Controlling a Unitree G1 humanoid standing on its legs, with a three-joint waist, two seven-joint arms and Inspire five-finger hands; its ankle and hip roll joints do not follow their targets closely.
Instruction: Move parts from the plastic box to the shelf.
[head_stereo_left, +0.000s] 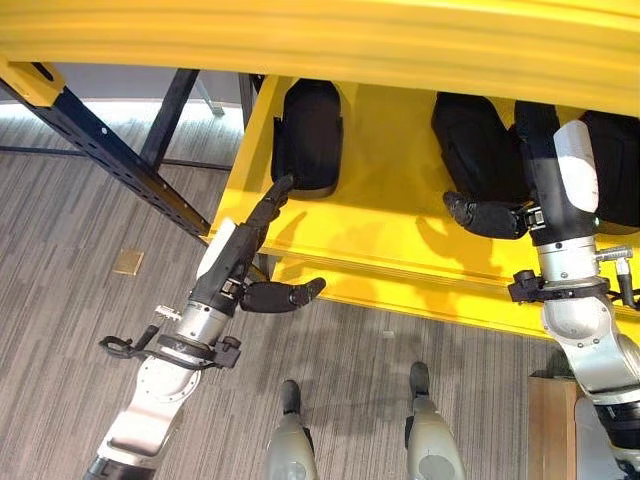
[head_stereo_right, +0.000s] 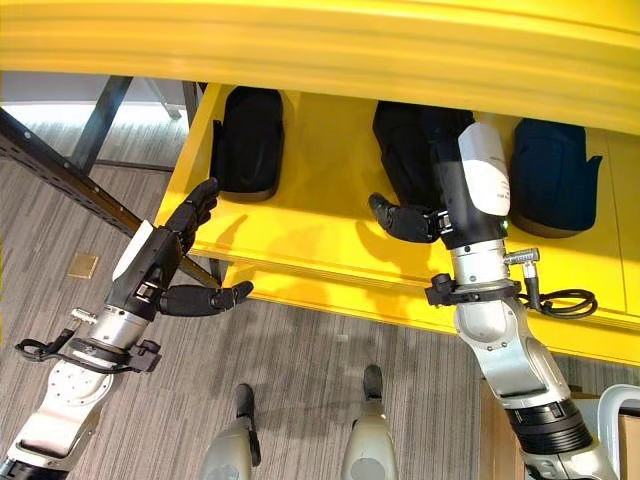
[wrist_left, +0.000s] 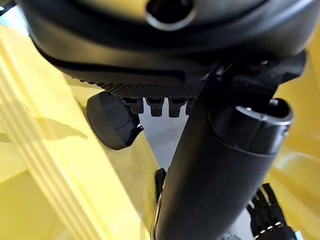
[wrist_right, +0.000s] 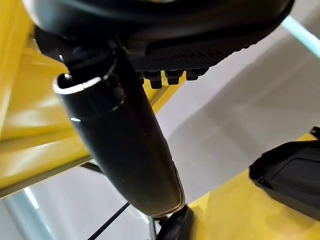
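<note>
The left hand (head_stereo_right: 165, 265) hangs at the left front corner of the yellow shelf (head_stereo_right: 330, 220), fingers straight and thumb stuck out sideways, holding nothing. The right hand (head_stereo_right: 440, 215) lies over the middle of the shelf, thumb pointing left; its fingers are spread, and it holds nothing. Three black parts rest on the shelf: one at the left (head_stereo_right: 246, 140) just past the left fingertips, one in the middle (head_stereo_right: 405, 145) just left of the right hand's fingers, one at the right (head_stereo_right: 550, 175). Risk, as judged: the right hand, drawing back, may drag or tip the middle part toward the front lip; the left fingers, so close to the corner and the dark rack upright (head_stereo_right: 60, 165), may strike either.
</note>
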